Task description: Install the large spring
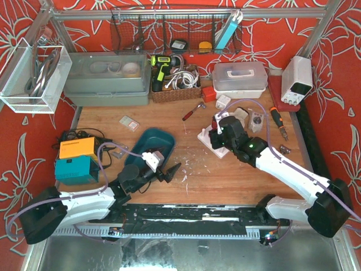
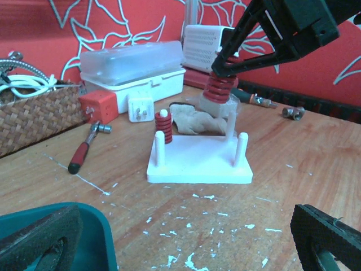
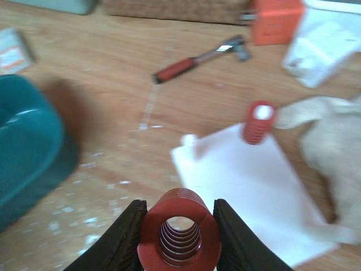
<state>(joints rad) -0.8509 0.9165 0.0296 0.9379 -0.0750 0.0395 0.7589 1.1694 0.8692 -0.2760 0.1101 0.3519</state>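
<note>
Large spring [image 3: 179, 200] btm cut off at edge; white base [image 3: 242, 186] blurred.

Open lane between teal tray [image 1: 148, 141] and white plate [image 2: 197, 161]; clutter around it
You can pass over the bare tabletop [image 1: 192, 149] between them. The plate's upright pegs [image 2: 241, 148] and small spring [image 2: 162, 125] block low passes. The right tool [image 2: 225, 70], clamping the large spring [image 2: 220, 93], hangs over one corner peg. Cloth [image 2: 189, 119] and ratchet [image 2: 82, 155] lie beside it.
</note>
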